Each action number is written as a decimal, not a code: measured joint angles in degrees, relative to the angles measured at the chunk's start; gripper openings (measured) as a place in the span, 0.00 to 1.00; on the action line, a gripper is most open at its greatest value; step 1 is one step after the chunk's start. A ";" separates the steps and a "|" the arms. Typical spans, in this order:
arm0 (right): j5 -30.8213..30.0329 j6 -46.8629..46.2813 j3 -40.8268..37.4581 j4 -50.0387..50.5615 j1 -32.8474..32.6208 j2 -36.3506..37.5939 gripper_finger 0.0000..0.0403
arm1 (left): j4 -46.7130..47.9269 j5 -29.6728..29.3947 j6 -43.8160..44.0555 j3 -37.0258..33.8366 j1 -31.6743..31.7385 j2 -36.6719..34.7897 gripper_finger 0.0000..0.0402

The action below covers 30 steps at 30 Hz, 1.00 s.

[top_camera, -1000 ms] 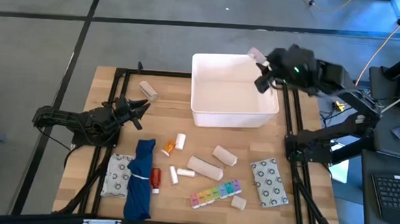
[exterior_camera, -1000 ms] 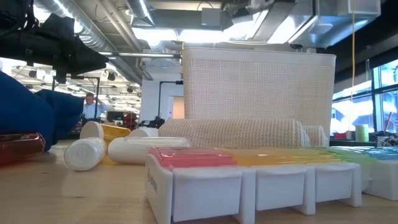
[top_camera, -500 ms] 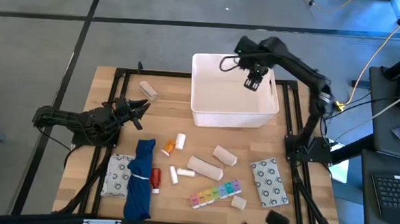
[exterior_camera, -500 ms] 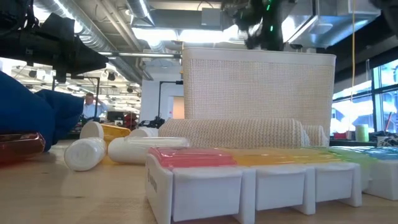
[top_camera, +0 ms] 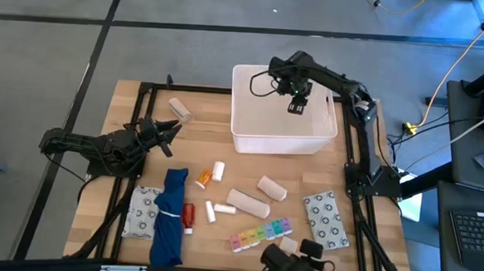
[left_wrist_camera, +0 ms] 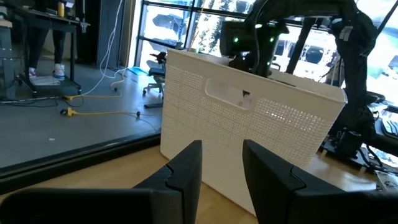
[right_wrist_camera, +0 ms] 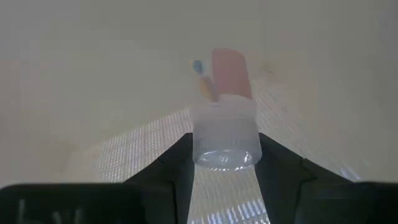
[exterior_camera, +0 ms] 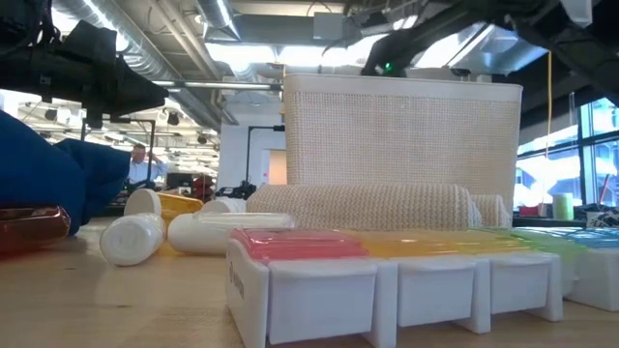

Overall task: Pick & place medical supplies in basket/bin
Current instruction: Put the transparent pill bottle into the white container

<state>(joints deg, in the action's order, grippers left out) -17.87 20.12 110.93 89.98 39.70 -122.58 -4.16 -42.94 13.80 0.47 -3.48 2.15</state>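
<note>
Right wrist view: the right claw [right_wrist_camera: 224, 158] grips a small capped bottle [right_wrist_camera: 224, 134] inside the white bin [top_camera: 283, 138] for release, while the left claw [left_wrist_camera: 221, 168], narrowly parted and empty, waits beside the bin.

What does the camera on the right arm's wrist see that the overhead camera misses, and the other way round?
Only the right wrist view shows what the right tool is carrying: a small clear bottle pinched between its fingers, with a pinkish part at its far end. Only the high view shows the whole table: the left tool waiting at its left side, a blue cloth, a rainbow pill box, gauze rolls and patterned packets. Both show the white tub, with the right tool over its inside.
</note>
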 joint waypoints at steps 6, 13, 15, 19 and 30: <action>0.02 -0.05 0.00 0.10 -0.09 -3.69 0.35 | 0.02 -0.04 0.00 0.02 0.02 0.00 0.28; 0.07 -0.35 -0.03 0.18 -0.09 -5.79 0.35 | 0.02 -0.04 0.00 0.00 0.02 0.00 0.28; 0.09 -0.33 -0.07 -0.07 -0.11 -5.91 0.36 | 0.02 -0.04 0.00 0.00 0.02 0.00 0.28; 0.04 -0.35 -0.07 -0.71 -0.07 -5.91 0.37 | 0.04 -0.04 -0.01 0.01 0.00 0.00 0.28; 0.02 -1.47 -0.07 -0.82 -0.07 -5.91 0.42 | 0.04 -0.07 0.00 0.00 0.00 0.00 0.28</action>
<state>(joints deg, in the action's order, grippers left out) -17.85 18.64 110.87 89.17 39.64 -128.49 -4.12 -43.00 13.80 0.47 -3.48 2.15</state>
